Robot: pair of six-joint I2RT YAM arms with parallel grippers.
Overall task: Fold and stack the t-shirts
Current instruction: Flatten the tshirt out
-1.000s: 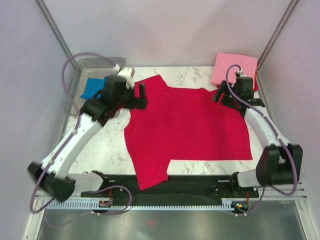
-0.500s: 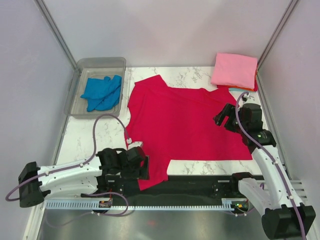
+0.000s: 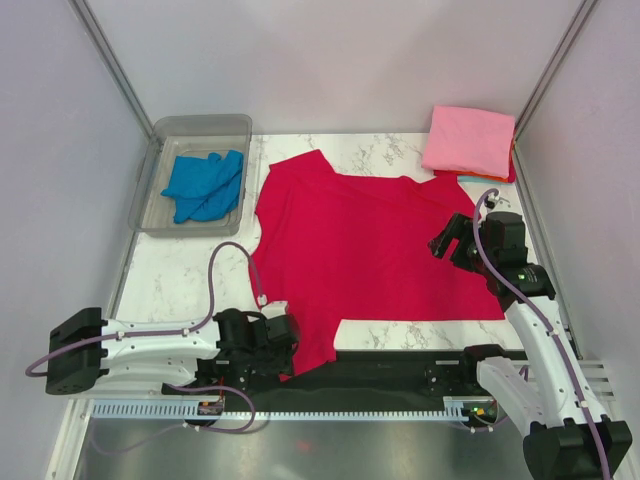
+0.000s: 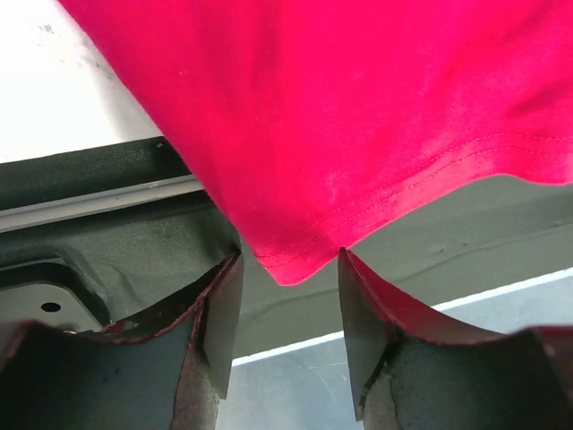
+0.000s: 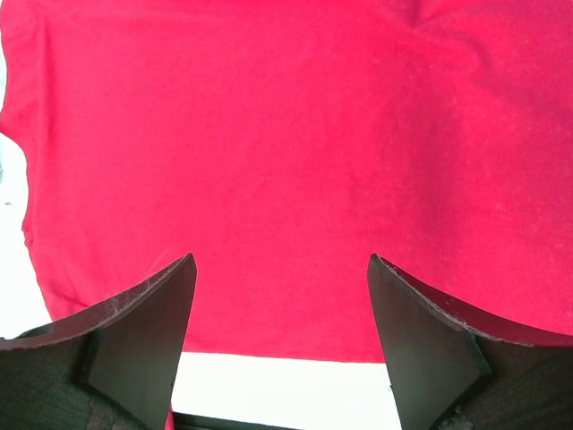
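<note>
My left hand (image 4: pixel 288 269) sits low at the near edge of the surface (image 3: pixel 190 285), fingers spread, w/ the near-left stitched corner of the crimson red t-shirt (image 3: pixel 370 250) hanging between the tips. It's not pinched, and I can't tell if the cloth brushes a finger. That corner droops off the edge over the black rail (image 3: pixel 400 362). My right hand (image 5: pixel 279 269) is spread wide too, above the shirt's right side near its edge, gripping nothing. The rest of the red shirt lies flat mid-surface. The light pink t-shirt (image 3: pixel 468 140) is folded at the far-right corner. The bright blue t-shirt (image 3: pixel 205 185) is crumpled in the clear tub (image 3: pixel 200 124), far left.
</note>
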